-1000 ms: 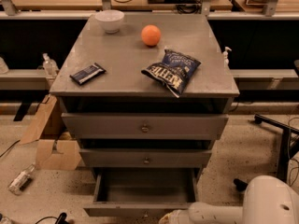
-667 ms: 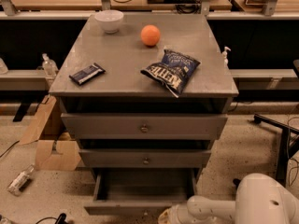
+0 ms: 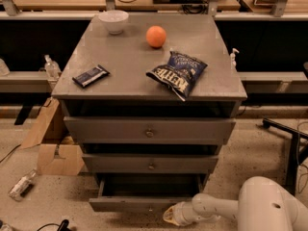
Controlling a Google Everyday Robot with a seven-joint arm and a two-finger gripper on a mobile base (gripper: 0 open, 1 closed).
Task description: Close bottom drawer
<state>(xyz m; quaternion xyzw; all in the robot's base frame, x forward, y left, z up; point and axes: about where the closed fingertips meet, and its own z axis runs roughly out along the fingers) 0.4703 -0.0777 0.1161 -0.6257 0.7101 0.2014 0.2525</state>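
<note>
Speckled lab floor w/ cardboard (image 3: 53,150) at left, and a grey 3-drawer cabinet (image 3: 130,57) mid-frame whose top holds a white bowl (image 3: 113,20), an orange (image 3: 156,36), a chip bag (image 3: 177,72) and a dark snack bar (image 3: 91,75). Bottom drawer (image 3: 134,204) is pulled out partway at the cabinet's foot, its tray open to view. Gripper (image 3: 171,214) is low near the frame's bottom edge, just beside the right end of the drawer's front panel, on a white arm (image 3: 216,207) from lower right; can't tell its state or if it touches the panel.
</note>
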